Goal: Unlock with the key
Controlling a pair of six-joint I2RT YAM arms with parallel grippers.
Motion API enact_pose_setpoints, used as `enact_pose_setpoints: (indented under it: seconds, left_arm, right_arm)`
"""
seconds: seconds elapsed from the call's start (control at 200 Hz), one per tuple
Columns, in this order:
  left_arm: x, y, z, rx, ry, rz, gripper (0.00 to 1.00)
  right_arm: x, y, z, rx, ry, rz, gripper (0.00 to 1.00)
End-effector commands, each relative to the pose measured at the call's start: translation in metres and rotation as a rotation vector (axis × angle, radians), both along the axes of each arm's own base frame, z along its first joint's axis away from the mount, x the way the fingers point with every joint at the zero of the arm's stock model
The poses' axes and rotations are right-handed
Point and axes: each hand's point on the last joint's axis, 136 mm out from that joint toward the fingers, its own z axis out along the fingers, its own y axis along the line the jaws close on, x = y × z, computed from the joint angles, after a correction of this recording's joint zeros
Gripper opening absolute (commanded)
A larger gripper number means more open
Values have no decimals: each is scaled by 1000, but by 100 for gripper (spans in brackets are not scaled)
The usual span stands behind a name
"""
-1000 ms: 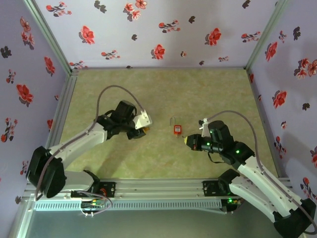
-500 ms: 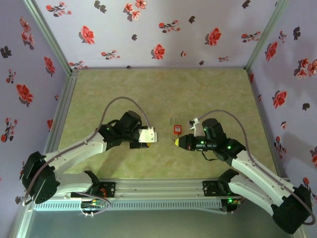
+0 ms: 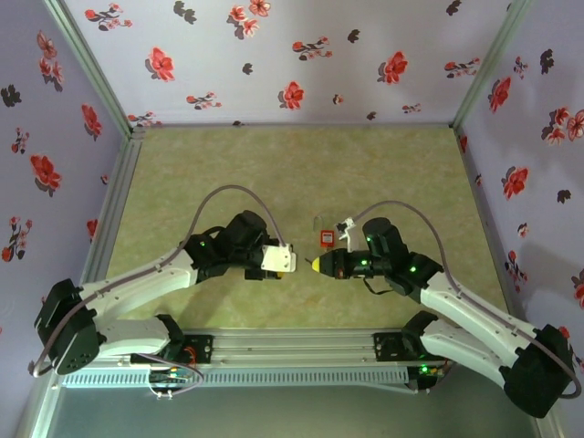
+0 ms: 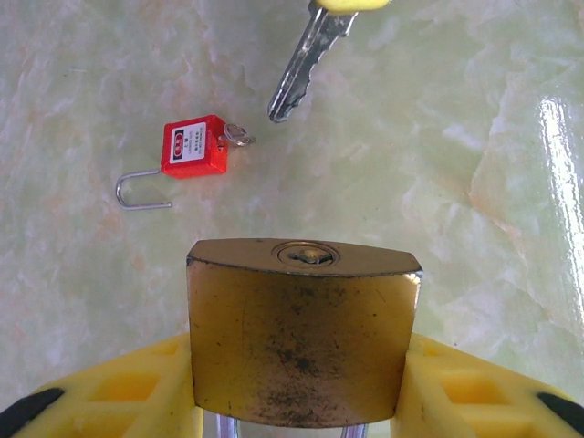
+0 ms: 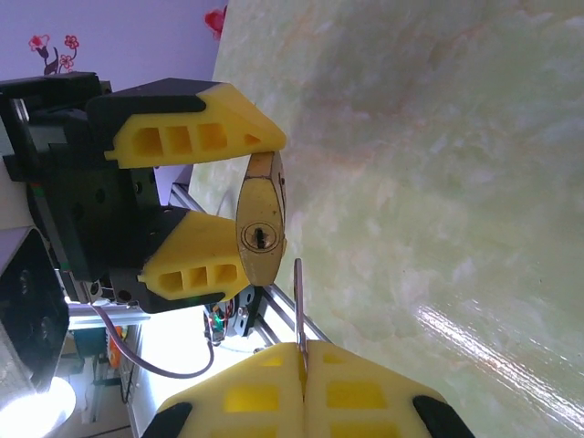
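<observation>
My left gripper [image 4: 301,392] is shut on a worn brass padlock [image 4: 303,333], held by its sides with the keyhole [image 4: 306,254] facing outward. My right gripper [image 5: 303,370] is shut on the key [image 5: 298,306]; its thin silver blade sticks out and its head is hidden between the yellow fingers. In the right wrist view the blade tip sits just beside the padlock [image 5: 260,224], offset from the keyhole [image 5: 259,238] and not in it. From the left wrist the blade [image 4: 306,64] points down towards the padlock, still apart from it. Seen from above, both grippers [image 3: 290,262] [image 3: 317,265] face each other at the table's middle.
A small red padlock [image 4: 193,146] [image 3: 326,238] with an open silver shackle [image 4: 141,192] lies flat on the green marbled table [image 3: 383,173], just behind the grippers. Floral walls [image 3: 274,55] close in the back and sides. The aluminium rail [image 3: 292,347] runs along the near edge.
Both arms have swung inward: the left gripper moved right with the brass padlock, the right gripper moved left with the key. The gap between them has nearly closed.
</observation>
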Motion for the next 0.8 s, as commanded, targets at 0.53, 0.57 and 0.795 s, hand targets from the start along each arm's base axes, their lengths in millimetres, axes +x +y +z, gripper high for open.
enact_pose_setpoints:
  seconds: [0.53, 0.57, 0.795]
  left_arm:
    - [4, 4, -51, 141, 52, 22, 1]
    - [1, 7, -58, 184, 81, 19, 3]
    - [-6, 16, -92, 337, 190, 13, 12]
  right_arm:
    - [-4, -19, -23, -76, 21, -73, 0]
    - [-5, -20, -27, -86, 33, -73, 0]
    - [-6, -26, -28, -96, 23, -97, 0]
